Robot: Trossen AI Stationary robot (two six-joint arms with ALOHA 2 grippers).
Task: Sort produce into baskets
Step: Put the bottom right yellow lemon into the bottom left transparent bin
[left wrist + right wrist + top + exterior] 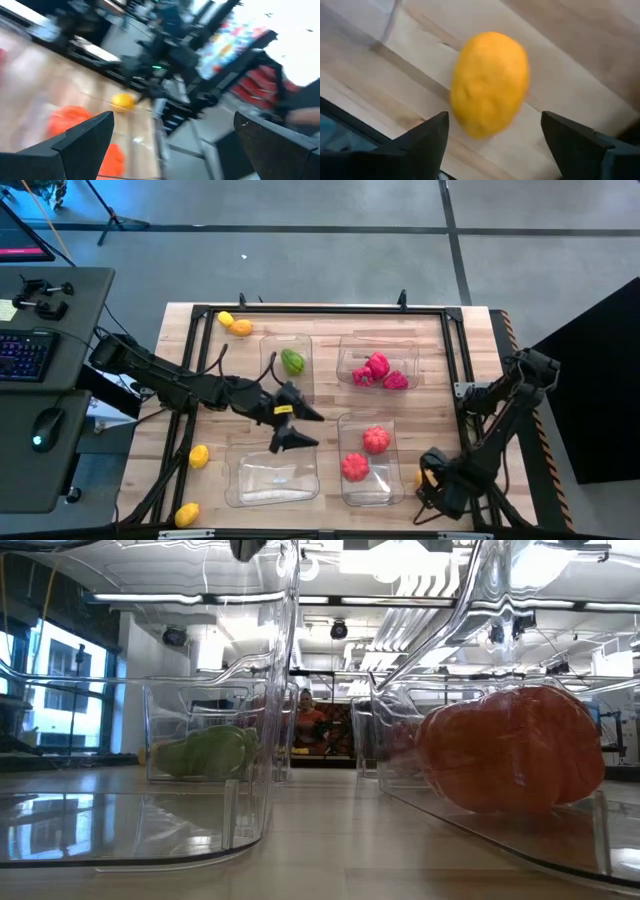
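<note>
Four clear baskets sit on the wooden table. The far left basket (290, 350) holds two green pieces (292, 361), the far right one (345, 352) pink-red pieces (378, 370), and the near right one (385, 490) two red pieces (375, 438). The near left basket (272, 478) holds nothing. My left gripper (310, 427) hangs open between the baskets, above the table. My right gripper (495, 145) points down, open, over a yellow piece (490, 82) that lies on the table right of the near right basket. The fingers stand on either side of the piece without touching it.
Loose pieces lie outside the baskets: a yellow one (225, 319) and an orange one (241, 328) at the far left, and two yellow ones (199, 455) (187, 514) at the near left. A black frame (320, 310) runs around the table's edge.
</note>
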